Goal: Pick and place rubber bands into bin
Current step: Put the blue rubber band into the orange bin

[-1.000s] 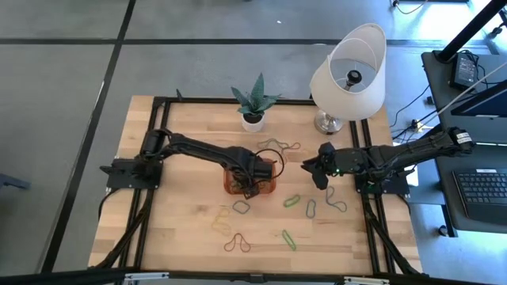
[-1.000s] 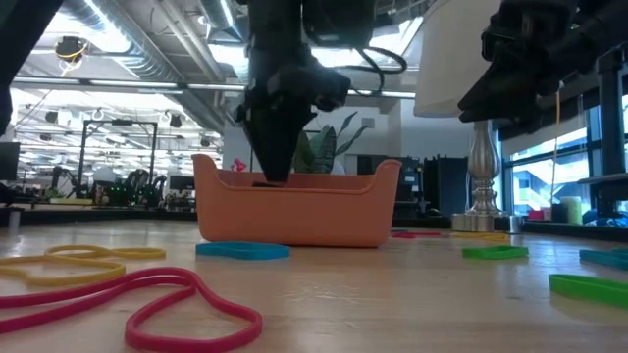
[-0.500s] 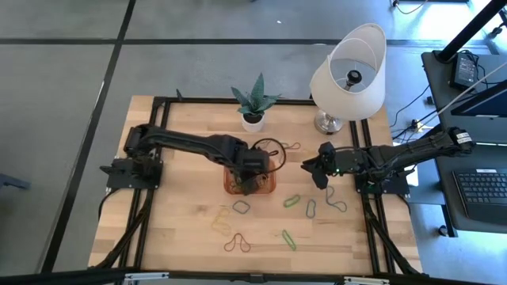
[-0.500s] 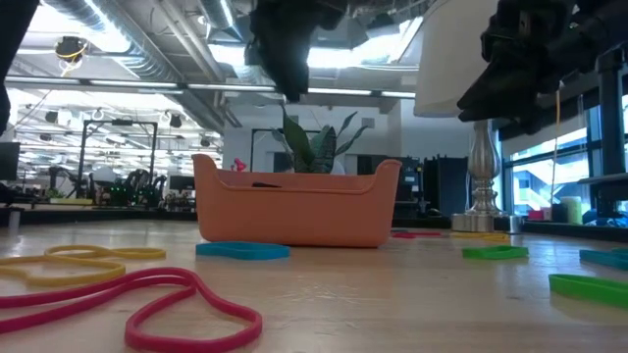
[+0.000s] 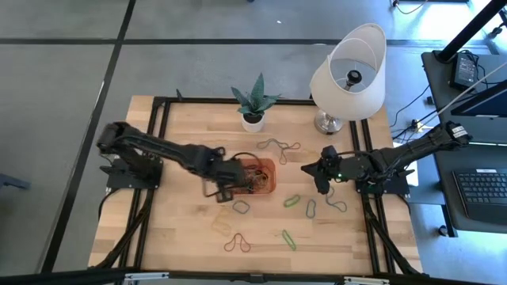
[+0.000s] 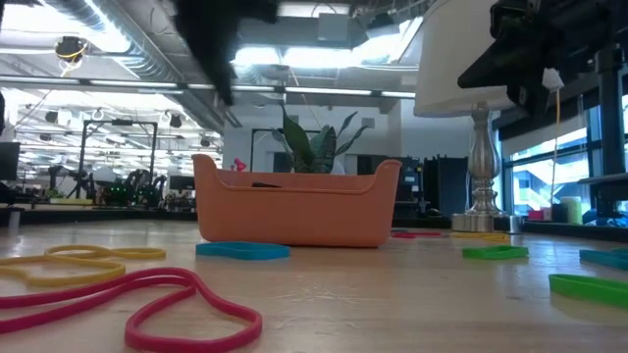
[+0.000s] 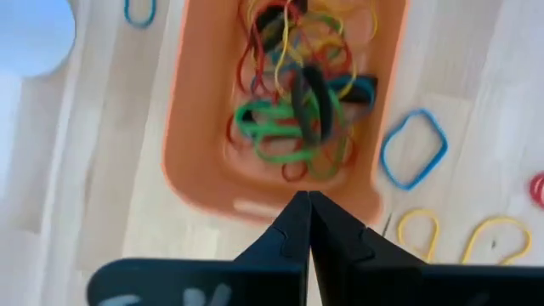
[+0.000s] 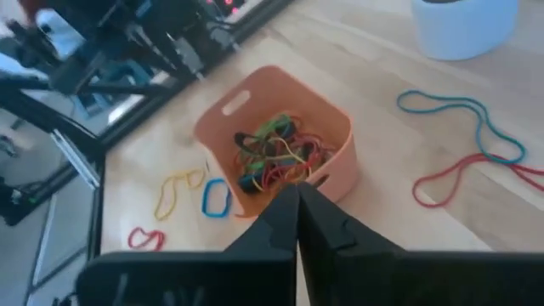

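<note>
Closed and empty, the fingers of the left gripper (image 7: 304, 223) hang above the bin's (image 5: 268, 169) near edge; the right gripper (image 5: 321, 179), also pressed shut on nothing, waits beside it. Many rubber bands (image 7: 293, 102) already lie in the bin, but several others (image 5: 313, 208) remain on the table (image 5: 190, 229). Half a second earlier, the left gripper was directly over the bin; now it has drawn back to the left.

Bin (image 5: 257, 176) mid-table, bands (image 7: 293, 102) heaped inside; more bands (image 5: 238, 224) scattered in front and right. Plant pot (image 5: 253, 120) behind bin, lamp (image 5: 346, 73) at back right.
</note>
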